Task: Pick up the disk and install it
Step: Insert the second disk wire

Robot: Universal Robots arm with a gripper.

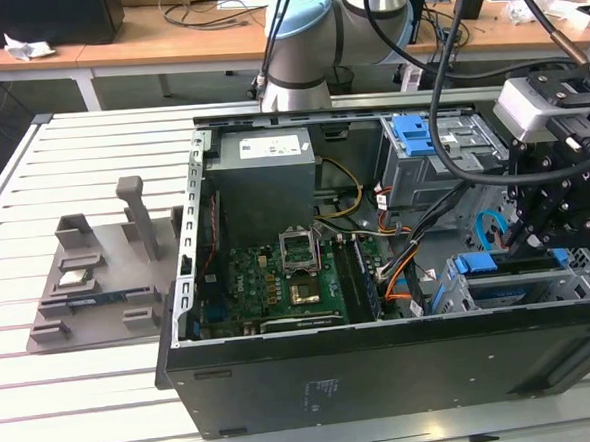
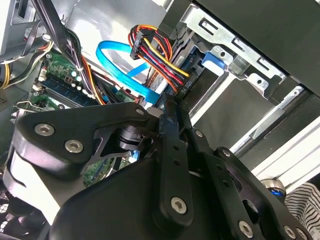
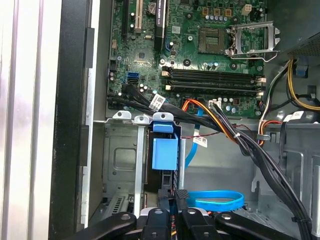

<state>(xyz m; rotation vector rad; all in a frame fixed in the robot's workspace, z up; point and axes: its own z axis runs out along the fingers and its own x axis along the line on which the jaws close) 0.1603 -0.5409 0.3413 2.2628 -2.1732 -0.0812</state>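
Motherboard: lies in the open computer case, toward the exterior view's left.
Disk: seated on edge in the drive cage, blue carrier showing.
Gripper: directly above the disk, fingers drawn together.

Open PC case, black, fills centre and right of the exterior view. Inside it:
- green motherboard at lower centre, w/ CPU socket open
- grey PSU above the board
- metal drive cage w/ blue latch, upper right
- orange/yellow wire bundle right of the board
- light-blue data cable further right

Grey parts fixture at centre left on the white slatted table, holding a small square chip. Wooden desk along the top edge, w/ cables on it.

First wrist view: RAM slots at upper centre, blue cable loop near lower centre.
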